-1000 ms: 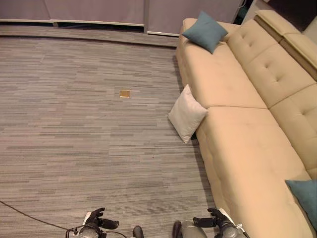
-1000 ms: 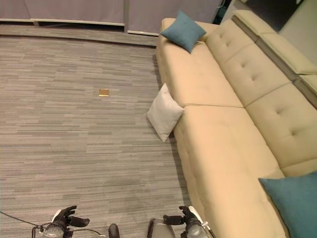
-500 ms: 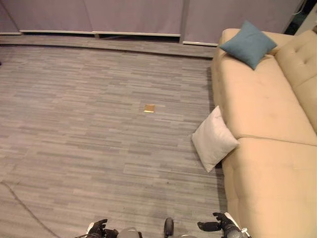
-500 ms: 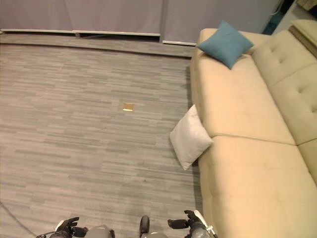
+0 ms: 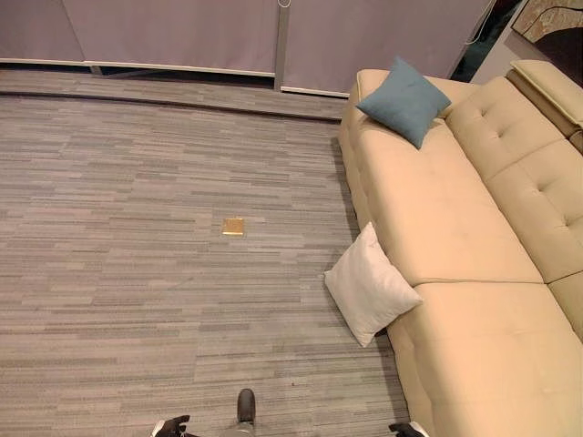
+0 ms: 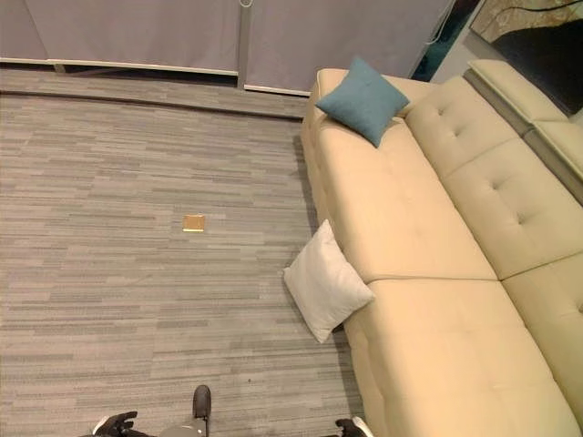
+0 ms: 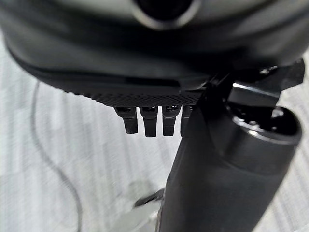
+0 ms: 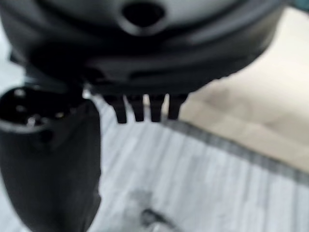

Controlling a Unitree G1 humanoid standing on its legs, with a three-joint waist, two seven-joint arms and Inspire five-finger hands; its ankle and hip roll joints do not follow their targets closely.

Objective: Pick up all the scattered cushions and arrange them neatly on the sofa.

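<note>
Starting at your left, the carpeted floor [image 5: 118,228] runs wide, a flat grey weave of short horizontal streaks reaching to the pale wall panels [image 5: 182,32] along its far edge. A small square brass plate [image 5: 233,226] sits flush in the carpet, well apart from the sofa.

Your left hand [image 7: 149,121] hangs low over the carpet at the near edge; in its wrist view the fingers are straight and relaxed, holding nothing.

Further right, the white cushion [image 5: 369,287] stands tilted on one corner on the floor, leaning against the front edge of the sofa [image 5: 455,237], right where the seam between two seat sections meets that edge. It is a plump square of plain pale fabric with soft pointed corners.

The sofa is beige, smooth on the seat, with button-tufted back pads along its right side. Its seat between the two cushions is bare. At the sofa's far end the blue cushion [image 5: 405,100] rests on the seat, turned diamond-wise, in a matte teal cloth.

Your right hand [image 8: 145,108] hovers by the sofa's near front edge, above the line where carpet meets upholstery; its fingers look straight and empty, though that view is blurred.
</note>
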